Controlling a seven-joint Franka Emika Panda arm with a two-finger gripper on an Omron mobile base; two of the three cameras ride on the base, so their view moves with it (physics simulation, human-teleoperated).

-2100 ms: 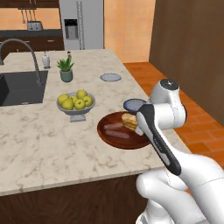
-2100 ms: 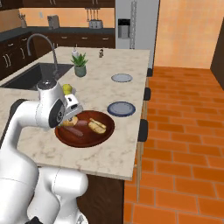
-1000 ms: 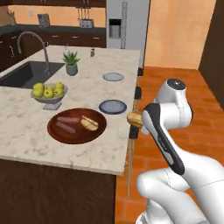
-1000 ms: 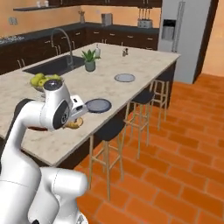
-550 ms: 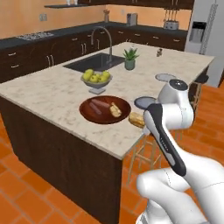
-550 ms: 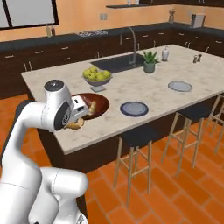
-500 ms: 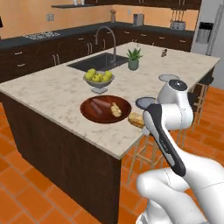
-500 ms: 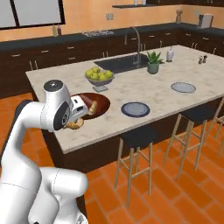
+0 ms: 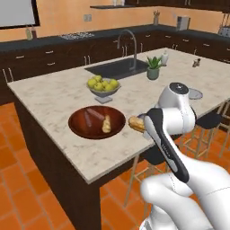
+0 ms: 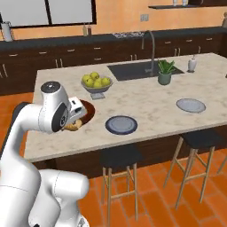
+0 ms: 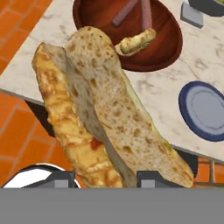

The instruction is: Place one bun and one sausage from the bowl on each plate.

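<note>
My gripper [image 11: 107, 178] is shut on a long, toasted bun [image 11: 100, 113], which hangs in the air past the counter's front edge. It also appears as the held bun [image 9: 136, 123] beside the gripper [image 9: 143, 125] and as the bun [image 10: 73, 126] under my hand. The wooden bowl [image 9: 81, 128] [image 11: 170, 43] holds a second bun [image 9: 106, 124] [image 11: 135, 41] and two sausages [image 11: 145, 13]. A navy-rimmed plate [image 10: 121, 124] [image 11: 205, 111] lies just right of the bowl [image 10: 91, 110]. A paler plate [image 10: 191, 105] [image 9: 195, 94] lies farther right.
A grey pedestal bowl of apples [image 9: 103, 85] [image 10: 96, 82] stands behind the wooden bowl. Sink [image 10: 137, 68], faucet and a potted plant [image 10: 165, 72] sit at the back. Bar stools [image 10: 119, 155] stand under the counter's front edge on the orange tile floor.
The whole picture has shifted, so the base has driven around the island. The gripper has stayed shut on the bun, which came up out of the bowl earlier.
</note>
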